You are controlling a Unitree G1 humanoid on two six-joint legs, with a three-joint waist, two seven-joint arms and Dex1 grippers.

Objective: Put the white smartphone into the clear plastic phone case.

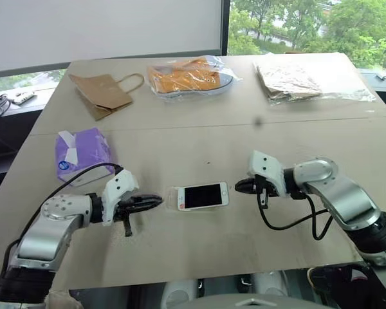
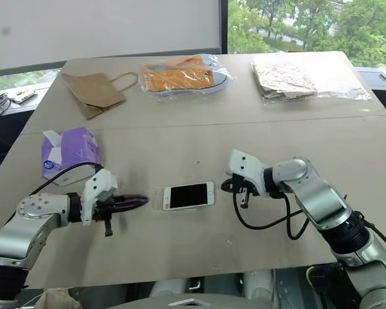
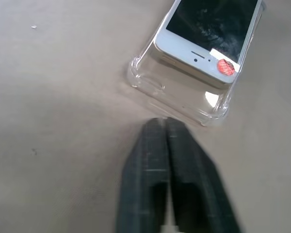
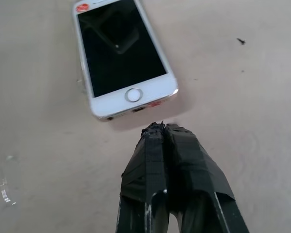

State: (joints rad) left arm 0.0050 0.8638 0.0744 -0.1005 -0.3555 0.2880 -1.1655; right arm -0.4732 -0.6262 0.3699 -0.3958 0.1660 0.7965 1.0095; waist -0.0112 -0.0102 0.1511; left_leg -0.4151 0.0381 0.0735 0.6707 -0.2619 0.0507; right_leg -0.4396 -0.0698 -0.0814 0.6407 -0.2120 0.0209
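Note:
The white smartphone (image 1: 202, 195) lies screen up in the middle of the table. It rests over the clear plastic phone case (image 3: 177, 94), whose glossy end sticks out past the phone's end on the left. My left gripper (image 1: 157, 200) is shut, its tips just short of that case end and holding nothing. My right gripper (image 1: 238, 187) is also shut and empty. It points at the phone's home-button end (image 4: 134, 95) from the right, a small gap away.
A purple tissue pack (image 1: 82, 153) stands at the left. At the back of the table (image 1: 180, 251) lie a brown paper bag (image 1: 103, 90), a clear bag with orange contents (image 1: 186, 76) and a clear bag with tan contents (image 1: 296, 80). A black cable (image 1: 289, 225) loops under my right wrist.

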